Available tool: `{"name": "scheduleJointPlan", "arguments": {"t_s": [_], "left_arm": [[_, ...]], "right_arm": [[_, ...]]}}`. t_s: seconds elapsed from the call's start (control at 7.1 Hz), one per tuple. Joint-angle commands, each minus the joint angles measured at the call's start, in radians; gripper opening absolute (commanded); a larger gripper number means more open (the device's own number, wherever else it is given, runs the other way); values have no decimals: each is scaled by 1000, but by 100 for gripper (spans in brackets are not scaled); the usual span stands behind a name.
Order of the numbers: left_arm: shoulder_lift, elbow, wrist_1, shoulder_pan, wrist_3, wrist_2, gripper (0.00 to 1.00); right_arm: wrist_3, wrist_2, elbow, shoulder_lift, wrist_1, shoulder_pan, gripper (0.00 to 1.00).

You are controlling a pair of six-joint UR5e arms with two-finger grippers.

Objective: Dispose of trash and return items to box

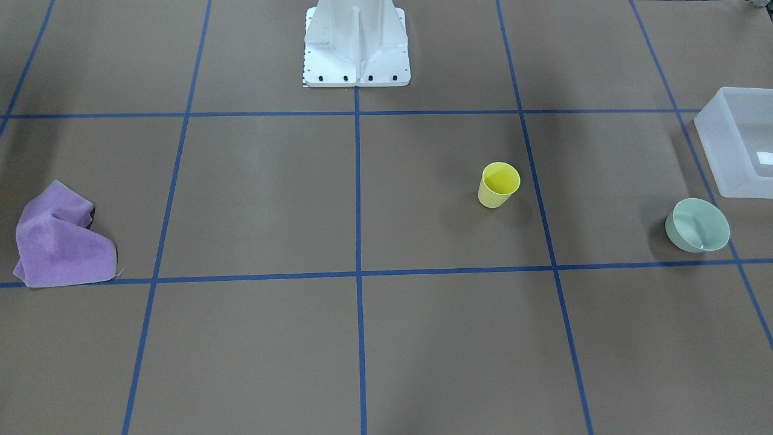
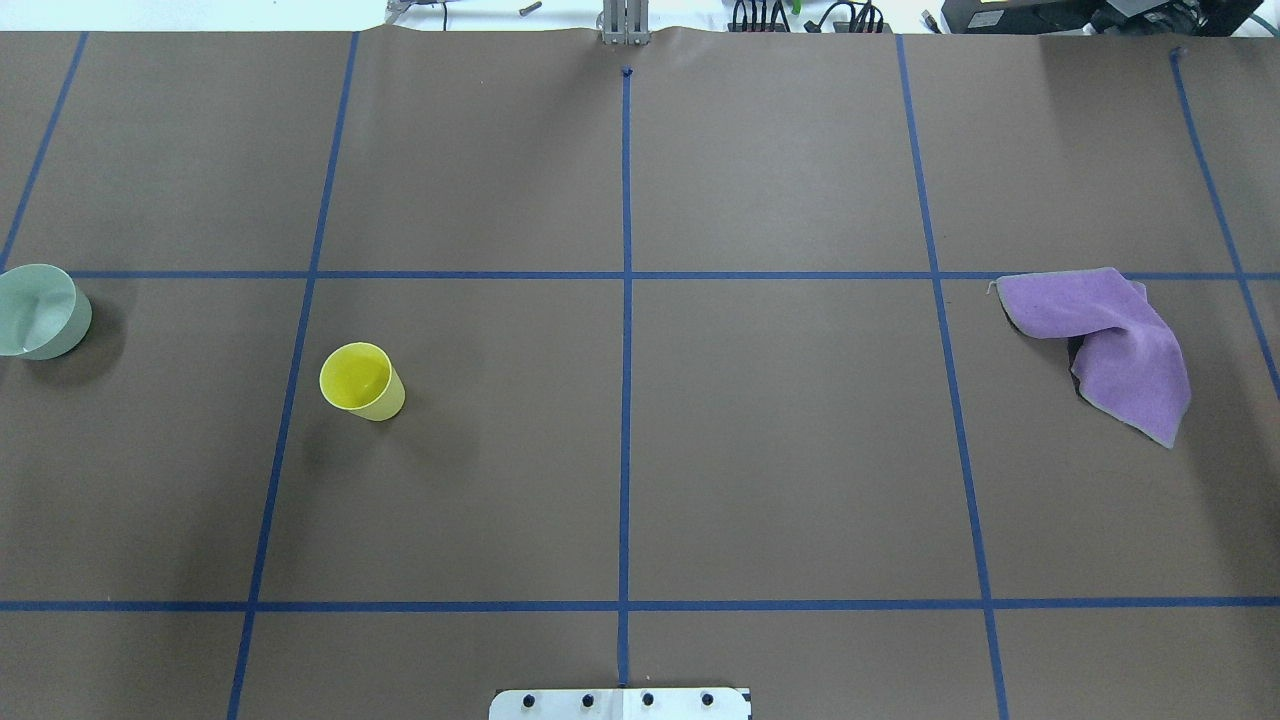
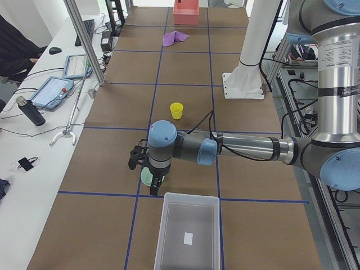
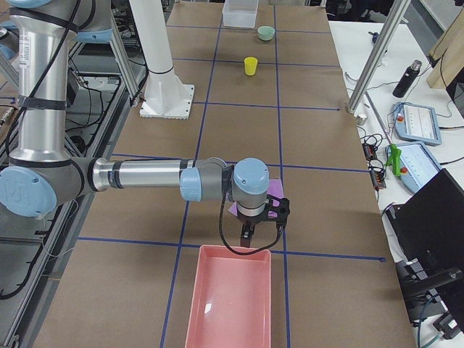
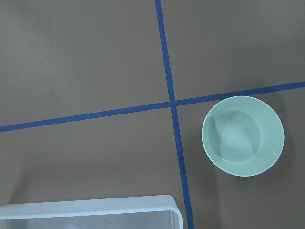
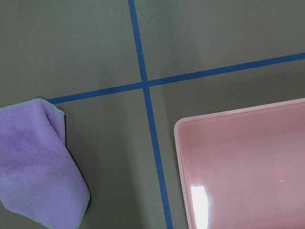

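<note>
The yellow cup (image 1: 499, 185) stands upright on the brown table; it also shows in the overhead view (image 2: 361, 381). The mint-green bowl (image 1: 697, 225) sits upright near the table's end, seen from above in the left wrist view (image 5: 242, 136). The frosted white box (image 1: 734, 151) stands just beyond it (image 3: 190, 198). My left gripper (image 3: 152, 183) hangs above the bowl; I cannot tell if it is open. My right gripper (image 4: 248, 235) hangs over the table's other end, between a purple cloth (image 4: 276, 190) and a pink tray (image 4: 196, 304); I cannot tell its state.
The purple cloth (image 2: 1110, 340) lies crumpled at the end opposite the bowl, next to the pink tray (image 6: 181, 143). The white robot base (image 1: 356, 48) stands at the table's middle edge. Blue tape lines grid the table.
</note>
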Motion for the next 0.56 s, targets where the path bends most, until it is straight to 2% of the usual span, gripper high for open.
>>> {"name": "scheduleJointPlan", "arguments": {"t_s": [0.0, 0.42], "left_arm": [[0, -4, 2, 0, -1, -5, 99], [26, -2, -14, 0, 2, -31, 99]], "right_arm": [[0, 0, 1, -1, 0, 0, 100], [1, 0, 3, -1, 0, 0, 100]]}}
